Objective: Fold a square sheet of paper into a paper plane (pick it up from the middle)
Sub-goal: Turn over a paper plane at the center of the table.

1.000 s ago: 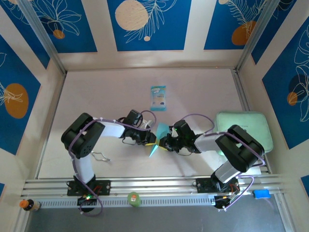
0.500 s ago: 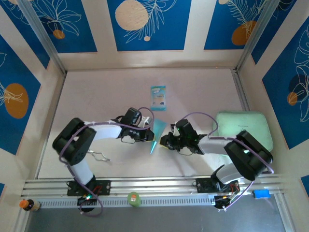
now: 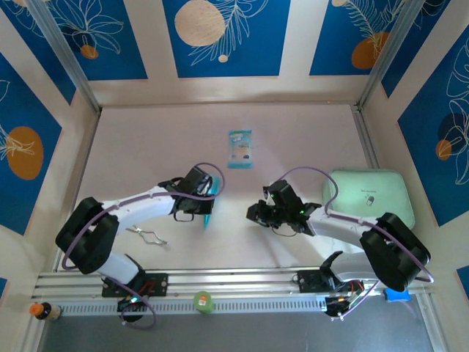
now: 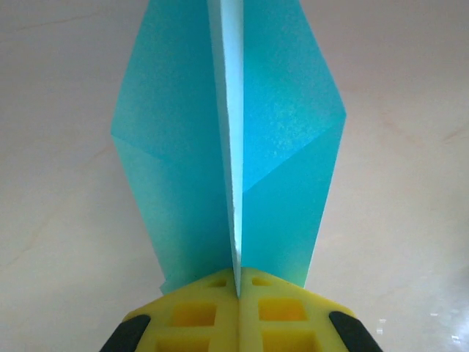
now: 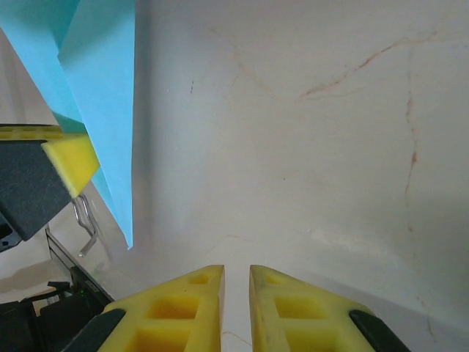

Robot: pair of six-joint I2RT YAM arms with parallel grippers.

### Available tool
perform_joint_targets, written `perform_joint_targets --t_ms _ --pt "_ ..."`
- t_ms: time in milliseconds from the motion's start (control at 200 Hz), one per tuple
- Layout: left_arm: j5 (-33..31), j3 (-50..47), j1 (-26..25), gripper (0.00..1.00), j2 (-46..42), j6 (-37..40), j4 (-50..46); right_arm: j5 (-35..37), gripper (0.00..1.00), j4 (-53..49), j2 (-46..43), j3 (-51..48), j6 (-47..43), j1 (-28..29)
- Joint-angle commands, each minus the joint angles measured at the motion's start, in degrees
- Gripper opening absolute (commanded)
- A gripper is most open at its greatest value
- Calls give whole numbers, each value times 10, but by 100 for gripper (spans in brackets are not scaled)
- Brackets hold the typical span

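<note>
The square sheet of paper (image 4: 176, 161) is folded into a slim light-blue paper plane with a centre ridge and two wings spread to either side. My left gripper (image 4: 238, 282) is shut on the ridge near its middle, and the plane stands on edge above the table. From above, the plane (image 3: 209, 220) shows as a cyan sliver at my left gripper (image 3: 206, 205), left of centre. My right gripper (image 3: 253, 213) sits a short way to the right, apart from the paper. Its jaws (image 5: 237, 275) stand narrowly open with only bare table between them. The plane (image 5: 102, 95) hangs at that view's upper left.
A small teal-and-white packet (image 3: 239, 149) lies further back at centre. A pale green pad (image 3: 370, 196) rests at the right edge. A bent wire clip (image 3: 149, 235) lies near the left arm. The metal rail (image 3: 242, 279) runs along the front.
My left gripper has carried the folded paper leftward, away from the right gripper, and the gap between the two grippers has widened. The right gripper has shifted slightly.
</note>
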Motion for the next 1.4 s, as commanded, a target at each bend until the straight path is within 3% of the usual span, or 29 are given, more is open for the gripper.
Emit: perform_joint_targets --t_ms 0,700,1390 --pt "-52 -10 -8 1 -19 -2 -41 -3 17 -5 14 28 -13 12" --pt "-55 -9 -29 9 11 -12 -40 -48 18 65 79 48 -6 33" --pt "-16 -35 -44 9 -5 -16 3 -89 36 164 234 152 70 35"
